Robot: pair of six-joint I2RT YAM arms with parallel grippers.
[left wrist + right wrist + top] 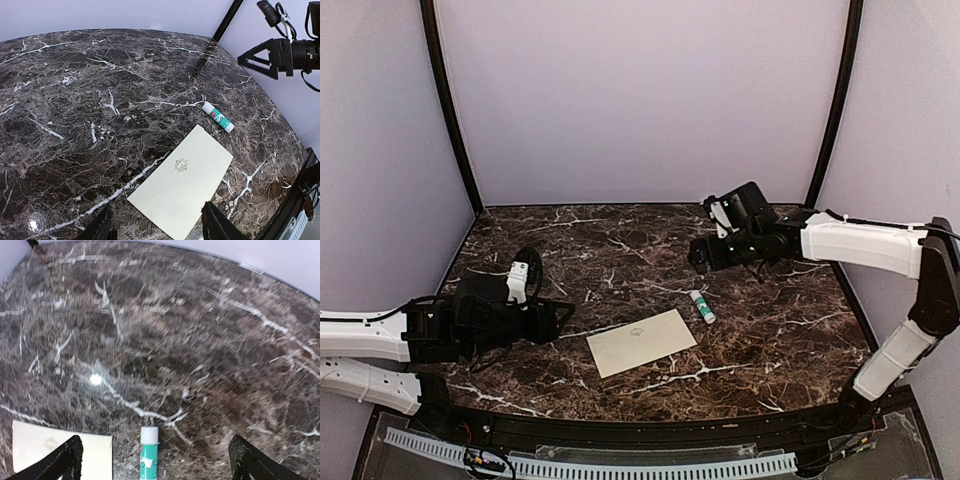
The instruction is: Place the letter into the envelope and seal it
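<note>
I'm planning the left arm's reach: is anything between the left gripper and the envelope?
Nothing visible. Only bare table lies between the left gripper and the envelope. The glue stick lies beyond the envelope, on its right, out of the path.

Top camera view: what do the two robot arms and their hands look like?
The left arm and right arm have glossy white shell links joined by black joints. The black left hand and right hand are angular and wedge-shaped, each with a small white bracket near the wrist. Thin black cables run along the white links.
</note>
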